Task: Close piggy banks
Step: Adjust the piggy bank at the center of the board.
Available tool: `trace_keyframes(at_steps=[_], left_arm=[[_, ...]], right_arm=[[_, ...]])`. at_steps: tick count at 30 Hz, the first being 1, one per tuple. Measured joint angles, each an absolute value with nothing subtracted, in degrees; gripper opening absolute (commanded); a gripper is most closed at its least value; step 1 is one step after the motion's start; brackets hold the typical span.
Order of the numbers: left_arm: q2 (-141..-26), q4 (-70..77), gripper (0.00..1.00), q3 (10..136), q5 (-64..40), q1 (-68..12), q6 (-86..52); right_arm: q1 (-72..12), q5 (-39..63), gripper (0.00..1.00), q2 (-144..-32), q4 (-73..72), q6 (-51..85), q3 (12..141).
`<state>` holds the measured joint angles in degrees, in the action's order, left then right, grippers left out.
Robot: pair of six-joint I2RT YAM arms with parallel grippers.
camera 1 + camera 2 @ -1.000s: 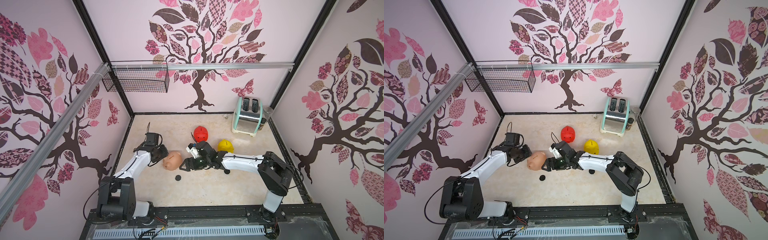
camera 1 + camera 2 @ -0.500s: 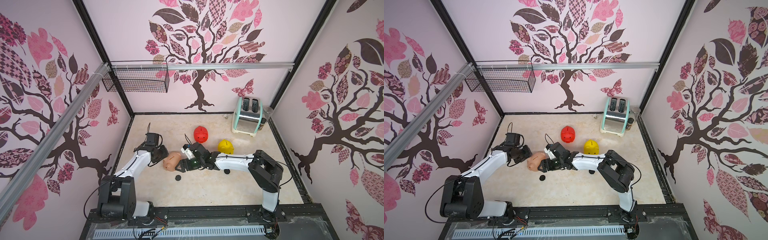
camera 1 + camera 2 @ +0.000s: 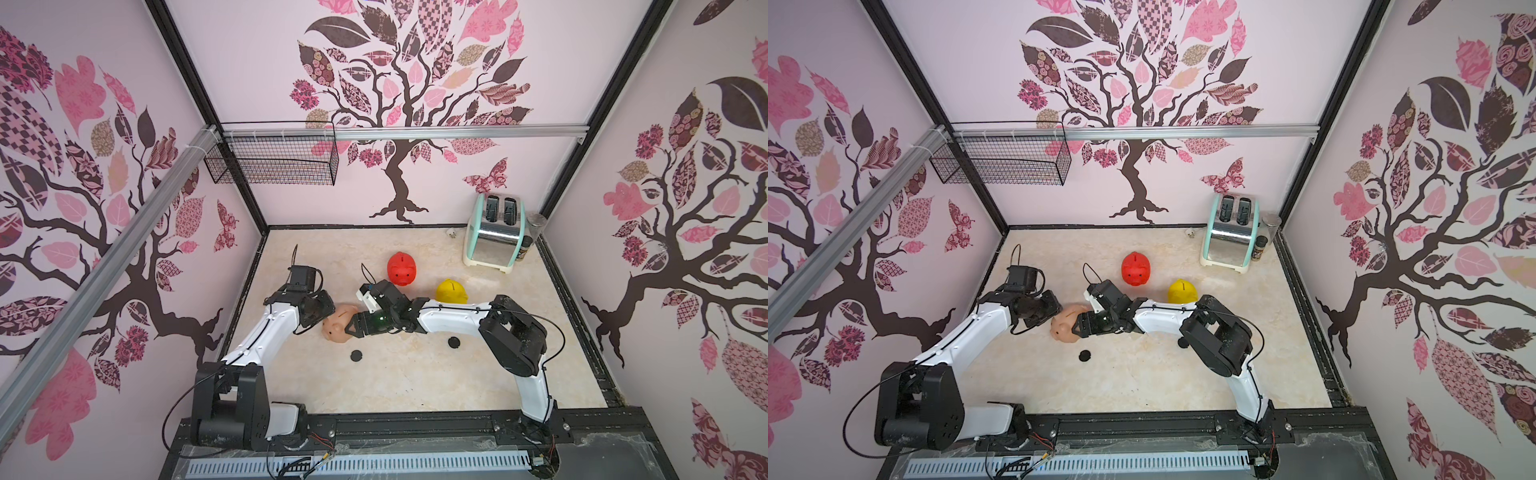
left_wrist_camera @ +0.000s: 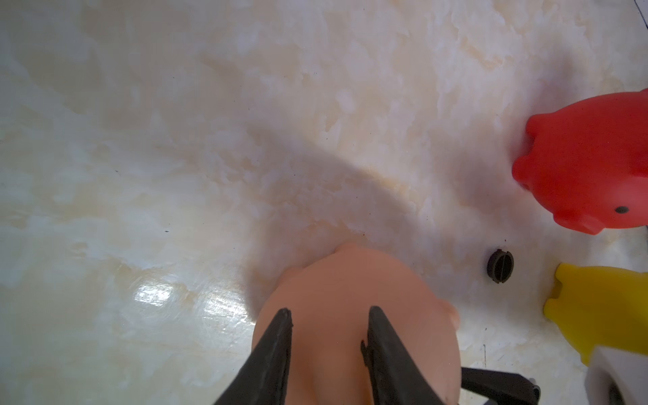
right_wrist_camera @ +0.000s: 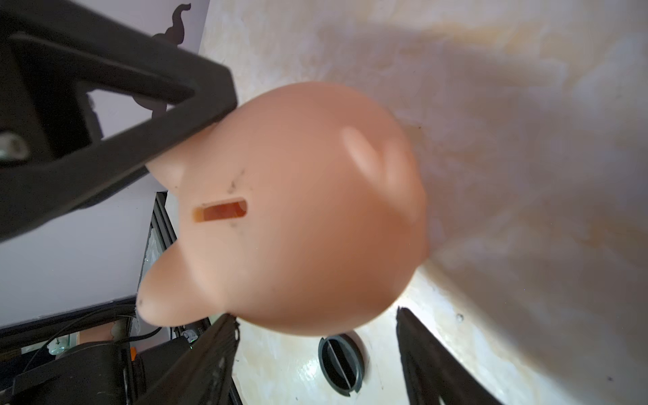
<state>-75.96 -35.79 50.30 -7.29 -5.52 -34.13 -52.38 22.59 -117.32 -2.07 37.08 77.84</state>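
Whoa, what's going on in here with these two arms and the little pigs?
Two robot arms are busy with the peach-pink piggy bank on the left part of the table. The left gripper is at one end of it, fingers slightly apart; whether it grips, I cannot tell. The right gripper, open, is close at the opposite side. The red piggy bank and the yellow piggy bank stand untouched behind. Two black plugs lie loose on the table.

Beige marble-look tabletop (image 3: 415, 386) w/ red pig (image 3: 401, 269), yellow pig (image 3: 451, 291), 2 black plugs (image 3: 356, 355), toaster (image 3: 494, 237) at back corner.
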Motion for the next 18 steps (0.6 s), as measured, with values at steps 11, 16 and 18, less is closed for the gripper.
trace_keyframes(at_steps=[11,16,18], left_arm=[[-70.81,-41.93,0.48,51.22,-8.45,-5.5,-32.08],[-68.66,-43.64,0.49,51.51,-10.41,-5.5,-29.95],[-68.49,-44.49,0.48,52.34,-11.33,-5.5,-28.08]], right_arm=[[-45.23,22.63,0.73,-119.55,1.23,36.99,82.81],[-44.27,22.72,0.73,-119.48,2.66,35.86,83.13],[-44.16,22.74,0.74,-119.24,3.25,35.38,83.07]])
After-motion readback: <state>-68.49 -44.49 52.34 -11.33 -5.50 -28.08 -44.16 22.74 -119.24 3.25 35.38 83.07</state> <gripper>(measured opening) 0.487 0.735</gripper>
